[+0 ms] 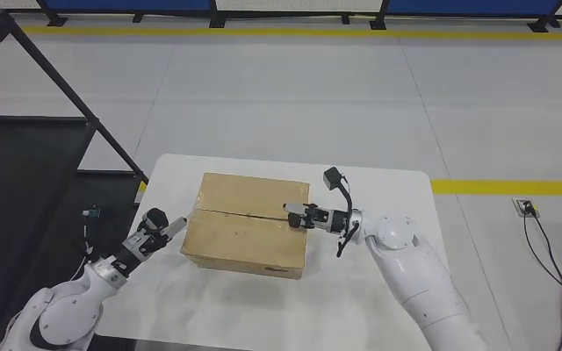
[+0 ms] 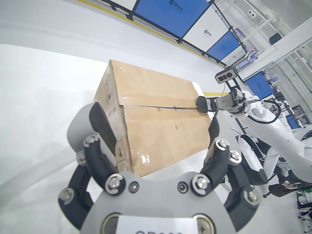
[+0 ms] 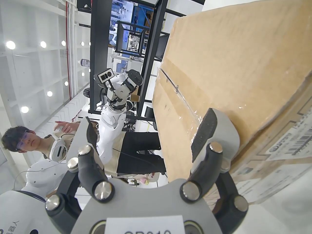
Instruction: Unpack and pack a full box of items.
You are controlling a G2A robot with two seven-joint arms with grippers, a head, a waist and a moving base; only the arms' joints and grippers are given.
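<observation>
Right gripper (image 3: 146,132) was spread wide and gripped nothing, with one finger pad (image 3: 204,132) at the end of the taped centre seam on top of the closed brown rectangular cardboard box (image 1: 248,241). Left gripper (image 2: 158,127) sat just off the box's opposite short end, fingers also apart and empty. Box stood flat on the white rectangular table (image 1: 369,290), flaps shut.

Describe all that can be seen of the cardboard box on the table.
The cardboard box is brown, closed and stands flat on the white table. Its top flaps meet in a seam with shiny clear tape near the ends. A printed label is on one end. The right gripper, open, is at the seam's end; the left gripper, open, is near the other end.
</observation>
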